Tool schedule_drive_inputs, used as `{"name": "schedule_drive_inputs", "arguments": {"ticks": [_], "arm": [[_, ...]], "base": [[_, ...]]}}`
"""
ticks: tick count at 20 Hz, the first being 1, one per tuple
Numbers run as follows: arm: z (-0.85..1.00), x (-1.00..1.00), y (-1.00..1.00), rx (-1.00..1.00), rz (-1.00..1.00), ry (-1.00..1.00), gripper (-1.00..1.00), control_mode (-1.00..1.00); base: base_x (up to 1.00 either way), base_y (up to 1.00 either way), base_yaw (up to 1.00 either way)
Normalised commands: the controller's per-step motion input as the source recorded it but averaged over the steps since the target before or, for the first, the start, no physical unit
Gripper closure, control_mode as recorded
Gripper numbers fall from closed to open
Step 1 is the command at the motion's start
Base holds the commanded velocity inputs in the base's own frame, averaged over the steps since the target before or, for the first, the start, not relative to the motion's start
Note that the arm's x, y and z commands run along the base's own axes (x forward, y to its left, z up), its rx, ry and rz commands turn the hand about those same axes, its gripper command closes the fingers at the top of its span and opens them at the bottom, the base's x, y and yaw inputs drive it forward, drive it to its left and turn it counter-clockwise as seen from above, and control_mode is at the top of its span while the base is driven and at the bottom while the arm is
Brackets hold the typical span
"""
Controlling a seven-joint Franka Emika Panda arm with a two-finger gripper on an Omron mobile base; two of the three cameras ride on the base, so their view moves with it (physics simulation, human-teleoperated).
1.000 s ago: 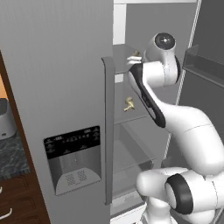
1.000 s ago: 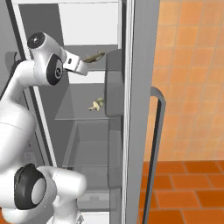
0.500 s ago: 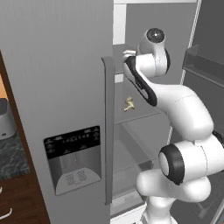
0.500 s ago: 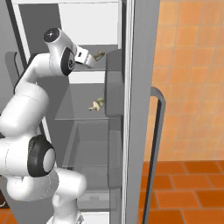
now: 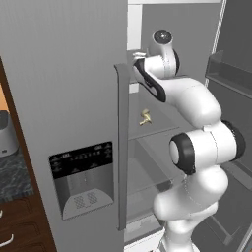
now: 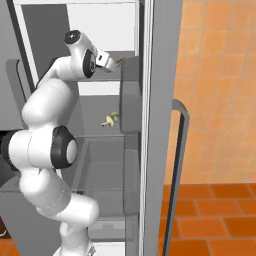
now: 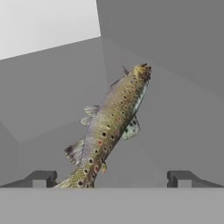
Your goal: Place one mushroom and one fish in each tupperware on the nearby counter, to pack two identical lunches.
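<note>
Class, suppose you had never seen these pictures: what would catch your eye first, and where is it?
The speckled brown fish lies slantwise on a grey fridge shelf, straight ahead of the open gripper. Next, the big white arm reaching up into the open fridge, with a small tan item on the shelf below.

A rendered kitchen: open grey fridge [image 5: 74, 98] with door dispenser [image 5: 82, 179], speckled stone counter [image 5: 12, 174] over wooden cabinets [image 5: 19, 224], orange tiled wall [image 6: 220, 90].
</note>
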Motion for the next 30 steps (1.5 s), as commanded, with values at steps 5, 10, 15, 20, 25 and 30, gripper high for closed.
{"name": "schedule_drive_inputs", "arguments": {"ticks": [5, 10, 15, 20, 25, 30], "arm": [[0.02, 0.3, -0.01, 0.01, -0.06, 0.02, -1.0, -1.0], [0.17, 0.0, -0.06, 0.08, 0.0, 0.0, -1.0, -1.0], [-0.05, 0.15, -0.12, 0.07, -0.01, 0.0, -1.0, -1.0], [-0.12, 0.51, -0.18, 0.07, -0.09, 0.0, -1.0, -1.0], [-0.02, 0.62, -0.03, 0.09, -0.14, 0.03, -1.0, -1.0], [-0.3, 0.2, -0.04, 0.05, -0.08, 0.07, 1.0, -1.0]], "base": [[0.0, 0.0, 0.0], [0.0, 0.0, 0.0], [0.0, 0.0, 0.0], [0.0, 0.0, 0.0], [0.0, 0.0, 0.0], [0.0, 0.0, 0.0]]}}
